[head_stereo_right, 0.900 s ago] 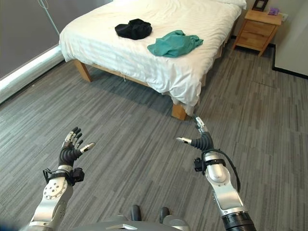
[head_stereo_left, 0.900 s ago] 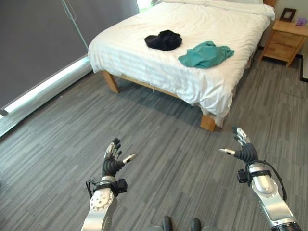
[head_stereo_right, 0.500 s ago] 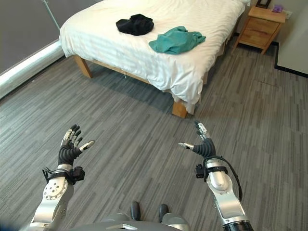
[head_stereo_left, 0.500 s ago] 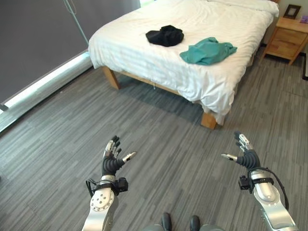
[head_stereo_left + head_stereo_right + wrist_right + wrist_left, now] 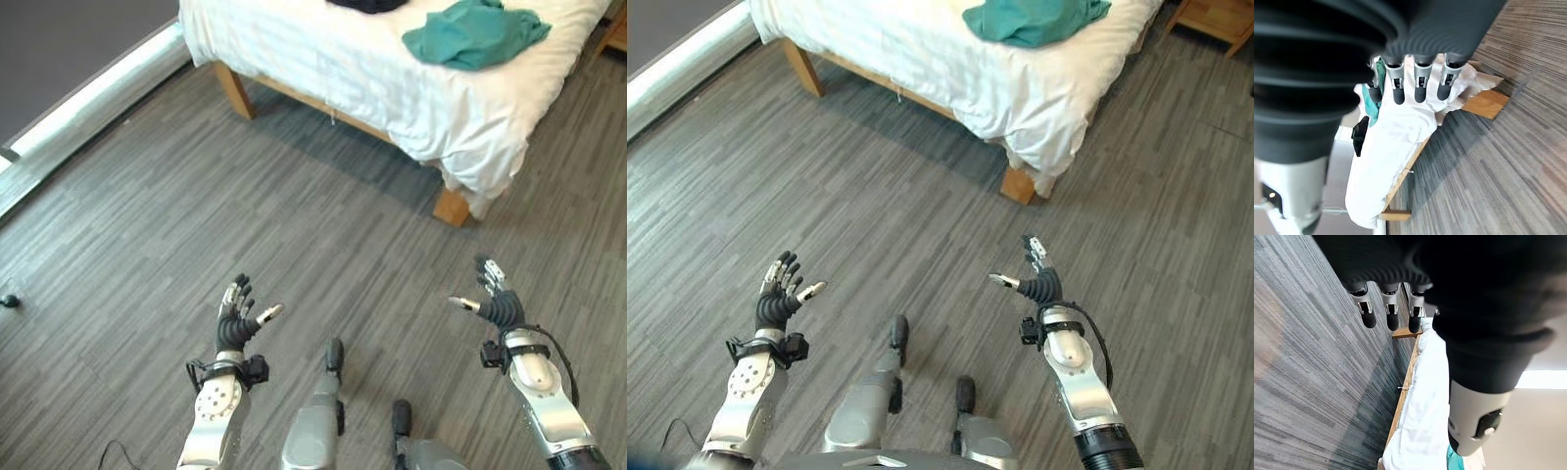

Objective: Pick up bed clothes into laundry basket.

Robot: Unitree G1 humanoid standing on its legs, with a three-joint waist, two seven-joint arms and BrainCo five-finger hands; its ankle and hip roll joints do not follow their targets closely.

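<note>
In the left eye view the left hand [image 5: 235, 321] and right hand [image 5: 493, 304] are held empty with fingers spread above the floor [image 5: 147, 215], as if readied for the teal garment [image 5: 475, 31] left on the bed [image 5: 372, 69], which is now seen closer than before.

Bedroom in home: wooden-legged bed [image 5: 294, 59] with white sheet at frame top, teal garment [image 5: 475, 31] lying on it, grey plank floor [image 5: 147, 225] below.
</note>
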